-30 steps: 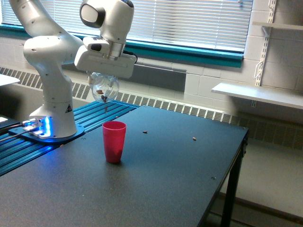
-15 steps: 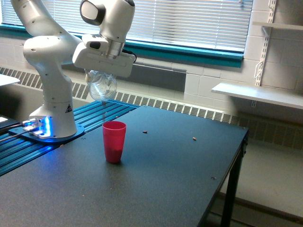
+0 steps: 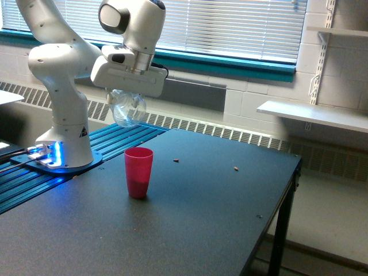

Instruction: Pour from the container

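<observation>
A clear container (image 3: 128,109), clamped in the robot's jaws, hangs tipped in the air above and slightly behind a red cup (image 3: 138,172) standing upright on the dark counter (image 3: 218,230), which lies open toward its far edge on the exterior view's right.

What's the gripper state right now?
Gripper: shut on the clear container, held above the red cup.
</observation>
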Robot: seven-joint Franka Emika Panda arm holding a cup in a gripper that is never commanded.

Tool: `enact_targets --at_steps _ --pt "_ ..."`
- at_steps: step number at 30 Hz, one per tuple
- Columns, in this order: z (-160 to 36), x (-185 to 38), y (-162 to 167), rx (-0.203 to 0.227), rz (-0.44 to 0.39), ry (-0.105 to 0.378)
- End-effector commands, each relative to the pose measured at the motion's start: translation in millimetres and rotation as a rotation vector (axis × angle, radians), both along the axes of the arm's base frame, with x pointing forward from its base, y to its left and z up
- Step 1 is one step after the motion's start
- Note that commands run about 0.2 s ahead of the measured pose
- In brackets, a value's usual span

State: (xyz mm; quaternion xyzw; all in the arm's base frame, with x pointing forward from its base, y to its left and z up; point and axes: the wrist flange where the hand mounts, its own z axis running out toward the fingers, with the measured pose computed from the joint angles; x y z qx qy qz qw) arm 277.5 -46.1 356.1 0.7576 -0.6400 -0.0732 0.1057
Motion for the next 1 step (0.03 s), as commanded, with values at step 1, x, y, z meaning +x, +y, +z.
enact_targets --at_steps 1 --pt "-2.2 9.4 -3.6 -0.001 0.030 -0.042"
